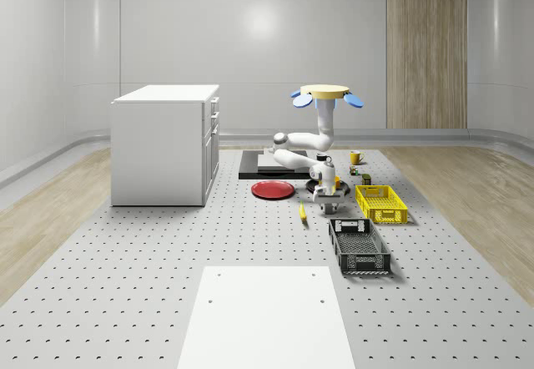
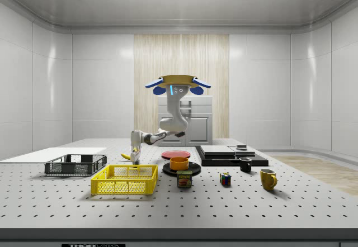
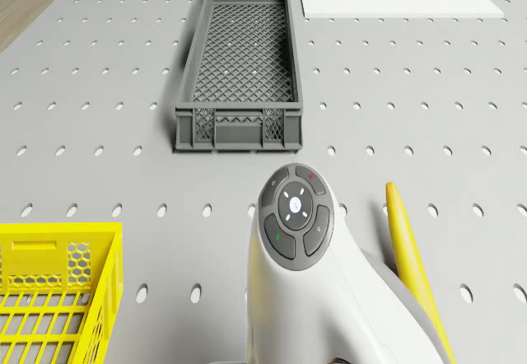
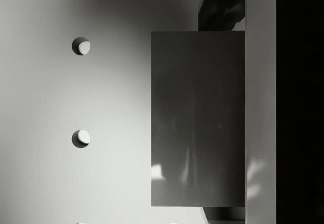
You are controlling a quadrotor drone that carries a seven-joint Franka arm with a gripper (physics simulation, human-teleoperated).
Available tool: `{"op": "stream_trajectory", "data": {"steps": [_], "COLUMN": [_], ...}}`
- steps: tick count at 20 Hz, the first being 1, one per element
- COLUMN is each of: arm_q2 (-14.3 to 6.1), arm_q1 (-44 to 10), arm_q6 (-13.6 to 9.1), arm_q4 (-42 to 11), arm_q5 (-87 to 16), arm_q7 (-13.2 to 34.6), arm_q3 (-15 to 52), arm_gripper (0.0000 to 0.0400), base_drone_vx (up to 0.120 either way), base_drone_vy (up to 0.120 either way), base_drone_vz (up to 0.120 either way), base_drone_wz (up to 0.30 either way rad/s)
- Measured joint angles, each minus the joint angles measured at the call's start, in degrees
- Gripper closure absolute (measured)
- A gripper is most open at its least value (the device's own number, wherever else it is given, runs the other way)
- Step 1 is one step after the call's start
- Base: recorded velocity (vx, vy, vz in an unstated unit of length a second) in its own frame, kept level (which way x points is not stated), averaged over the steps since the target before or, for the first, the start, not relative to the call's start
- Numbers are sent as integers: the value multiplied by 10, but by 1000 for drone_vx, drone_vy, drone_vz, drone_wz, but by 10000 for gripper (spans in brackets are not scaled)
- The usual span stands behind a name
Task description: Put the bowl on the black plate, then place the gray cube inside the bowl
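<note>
**Ops:** Start at the tool. What have you got?

**Me:** The gripper is down low, almost at the pale perforated desk. The wrist view looks straight onto the flat top of the small gray cube, which sits on the desk right beneath it. I cannot tell how wide the jaws stand, or whether they have bitten yet.

**Ops:** How will it handle?

**Me:** I'd judge it rigid and light, with smooth, faintly glossy faces, so likely a bit slippery. I'd take it across two opposite flat sides, centred and square. A corner grip would let it twist out.

**Ops:** Anything crowding it?

**Me:** A long yellow banana lies just beside the arm's wrist. I'd lift straight up to stay clear of it.

**Ops:** And the target?

**Me:** Further along, the round orange bowl already sits on the flat black plate, so only the cube step remains. The bowl looks light, so I'd release low inside it rather than drop.

**Ops:** And the airframe?

**Me:** The blue-rotored drone hovers high over the desk beyond the plate, with the arm folded down toward the cube.
</note>
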Motion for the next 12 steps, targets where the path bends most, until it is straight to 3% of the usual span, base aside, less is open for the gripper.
{"op": "stream_trajectory", "data": {"steps": [3, 7, 12], "arm_q2": [1, 2, 4], "arm_q1": [-1, -1, -1], "arm_q6": [2, 2, 1], "arm_q4": [2, 3, 4], "arm_q5": [-4, -7, -9], "arm_q7": [0, -1, -1], "arm_q3": [-5, -7, -9], "arm_gripper": [0, 95, 134], "base_drone_vx": [0, 0, 0], "base_drone_vy": [0, 0, 0], "base_drone_vz": [0, 0, 0], "base_drone_wz": [0, 0, 0]}}
